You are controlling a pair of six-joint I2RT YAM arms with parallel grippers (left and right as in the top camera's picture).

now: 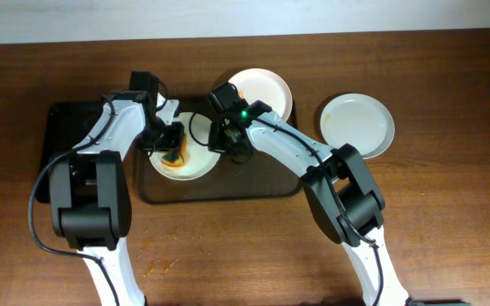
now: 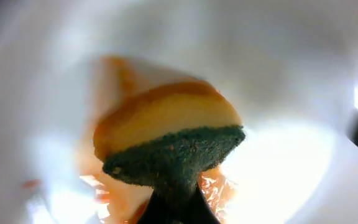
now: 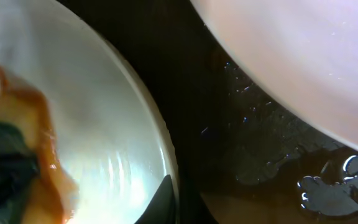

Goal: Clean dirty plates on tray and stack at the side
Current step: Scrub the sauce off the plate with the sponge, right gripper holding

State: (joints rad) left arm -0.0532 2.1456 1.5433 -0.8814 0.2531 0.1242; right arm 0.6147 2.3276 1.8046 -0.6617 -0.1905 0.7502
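Note:
A dirty white plate (image 1: 196,161) smeared with orange sauce lies on the dark tray (image 1: 228,189). My left gripper (image 1: 170,140) is shut on a yellow sponge with a green scouring side (image 2: 166,134) and presses it onto the sauce on the plate (image 2: 291,162). In the left wrist view the jaws (image 2: 176,208) pinch the sponge from below. My right gripper (image 1: 230,143) is shut on that plate's right rim (image 3: 160,143), with one finger (image 3: 180,200) inside the rim. A second white plate (image 1: 262,89) sits at the tray's back and also shows in the right wrist view (image 3: 303,50).
A clean white plate (image 1: 357,125) lies on the wooden table right of the tray. The tray floor between the plates is wet (image 3: 328,186). A dark pad or tray part (image 1: 62,140) lies at the left.

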